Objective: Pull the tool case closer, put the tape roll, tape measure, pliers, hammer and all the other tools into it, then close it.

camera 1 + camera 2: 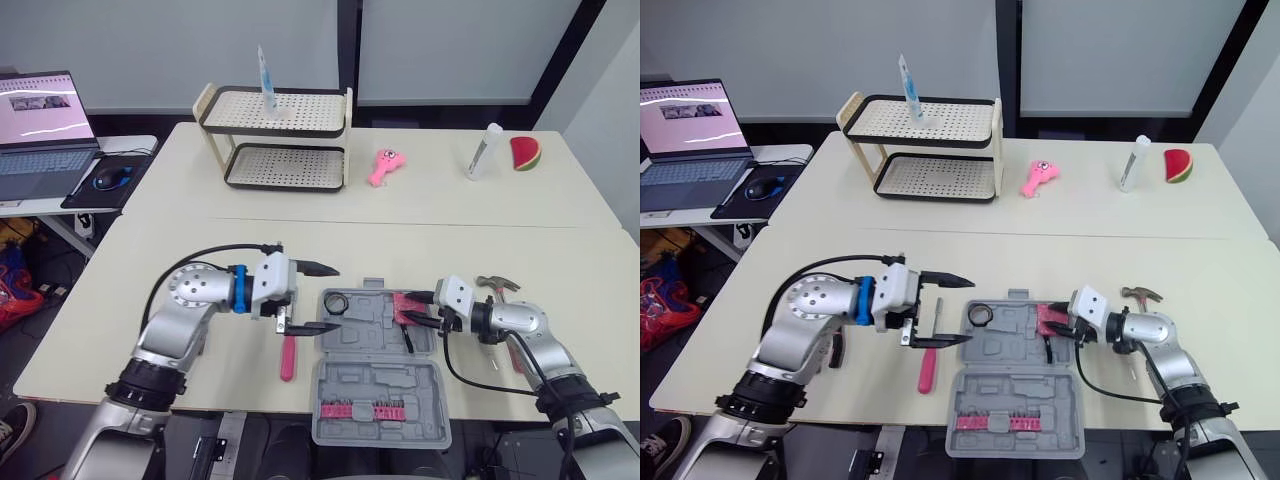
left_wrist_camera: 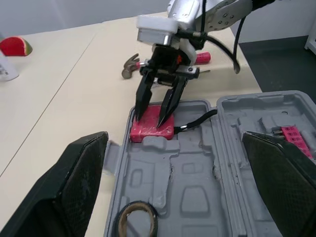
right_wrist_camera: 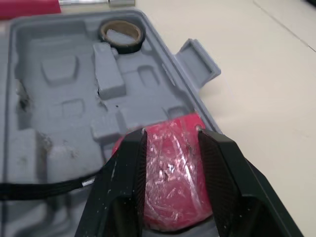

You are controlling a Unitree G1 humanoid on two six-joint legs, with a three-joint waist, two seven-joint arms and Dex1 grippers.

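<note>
The right end effector (image 3: 171, 132) is letting go of the red tape measure (image 3: 174, 170), which sits in the far right corner of the open case (image 1: 372, 335). The hammer (image 1: 497, 284) lies on the tabletop (image 1: 570, 255) just right of the case, nearest that arm. The left end effector (image 1: 336, 297) hangs spread open and empty beside a pink-handled tool (image 1: 288, 357), whose long axis points toward the robot.

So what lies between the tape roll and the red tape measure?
Just bare moulded tool case recesses, no tools; the right wrist view shows it.
</note>
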